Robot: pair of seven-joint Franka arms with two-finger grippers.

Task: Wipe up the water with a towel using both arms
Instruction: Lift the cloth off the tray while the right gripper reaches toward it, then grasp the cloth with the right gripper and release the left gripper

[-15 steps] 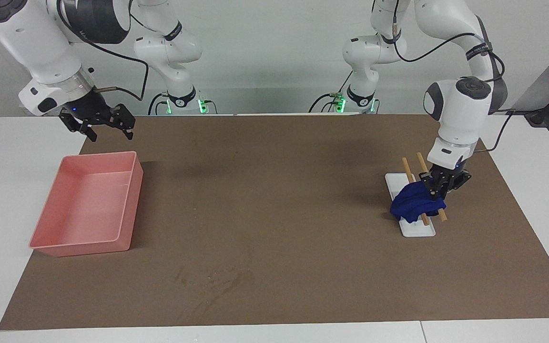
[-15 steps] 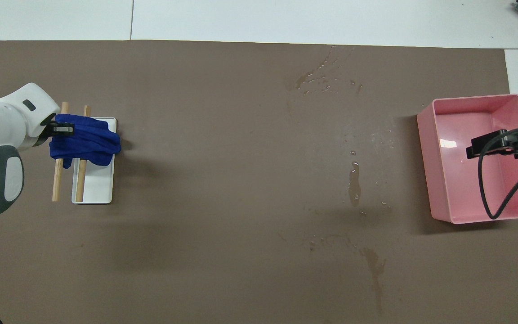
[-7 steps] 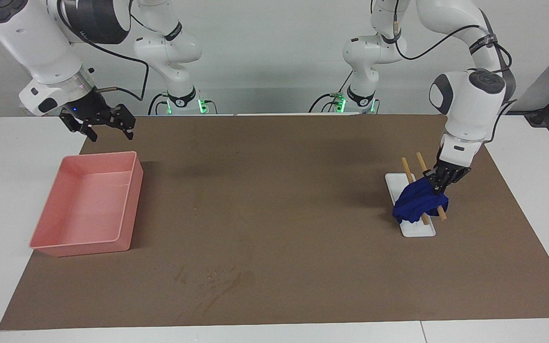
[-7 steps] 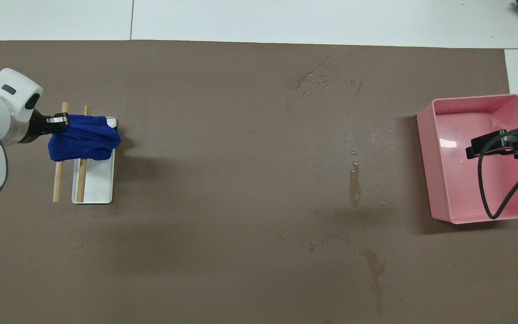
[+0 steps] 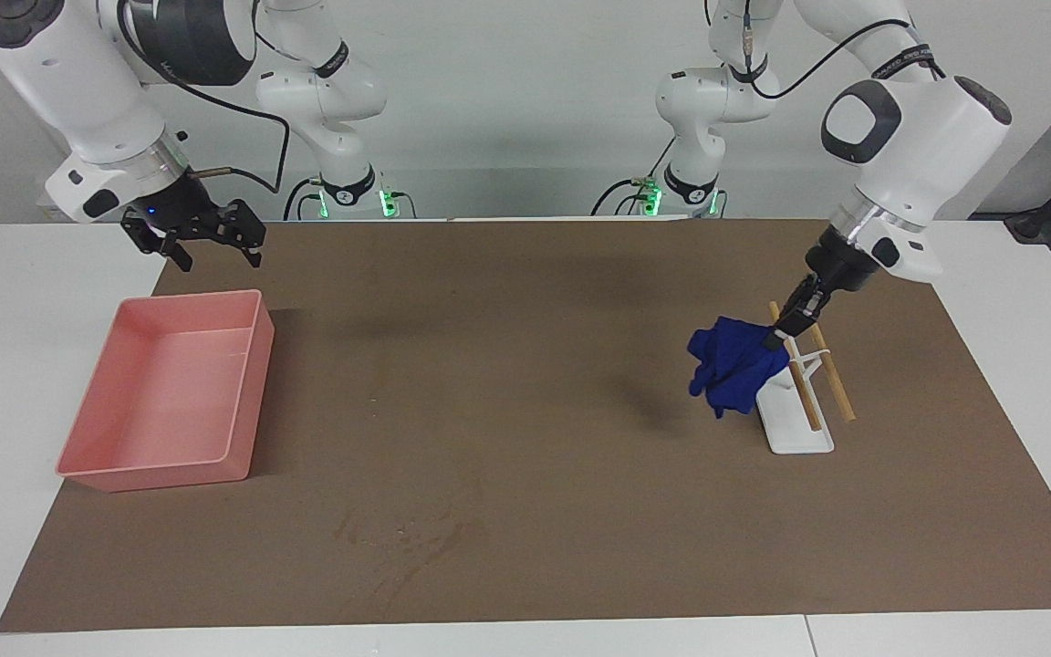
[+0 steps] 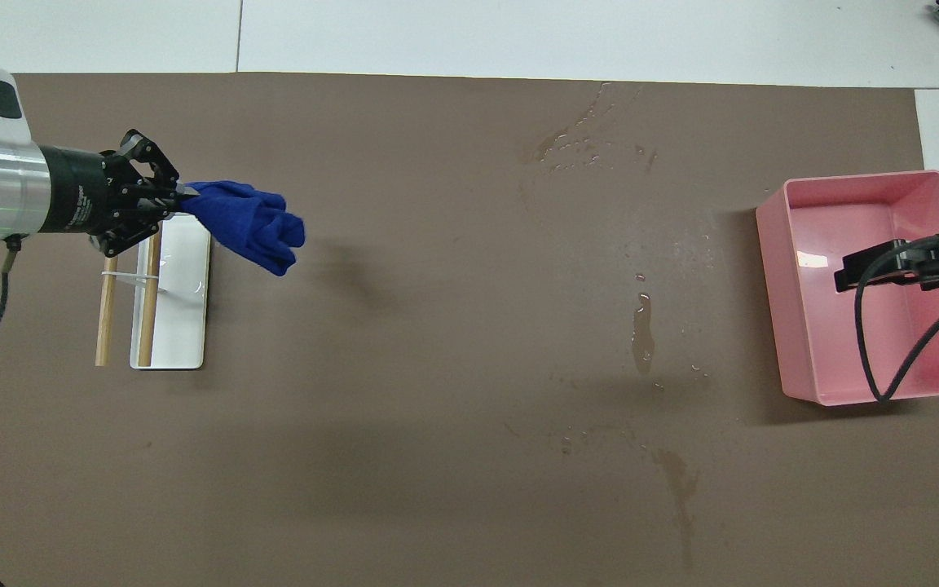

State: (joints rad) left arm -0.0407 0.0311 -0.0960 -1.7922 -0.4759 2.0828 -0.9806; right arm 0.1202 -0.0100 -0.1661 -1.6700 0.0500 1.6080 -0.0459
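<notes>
The blue towel (image 5: 733, 367) (image 6: 249, 224) hangs bunched in the air from my left gripper (image 5: 779, 336) (image 6: 180, 194), which is shut on its upper corner. It is over the brown mat, just beside the white stand, toward the middle of the table. The water (image 6: 579, 147) (image 5: 402, 538) is a streaky darker patch with pale glints near the mat's edge farthest from the robots. Smaller streaks of water (image 6: 642, 334) lie nearer to the robots. My right gripper (image 5: 215, 251) (image 6: 897, 265) waits open and empty above the pink tray.
A white stand (image 5: 795, 429) (image 6: 180, 326) with two wooden rods (image 5: 831, 376) (image 6: 103, 318) across it sits at the left arm's end. A pink tray (image 5: 243, 429) (image 6: 853, 191) sits at the right arm's end. Two slim arms with green-lit bases (image 5: 343, 192) stand at the back.
My left gripper has lifted the towel off the wooden rods and swung it up toward the middle of the table. The right arm has barely moved.
</notes>
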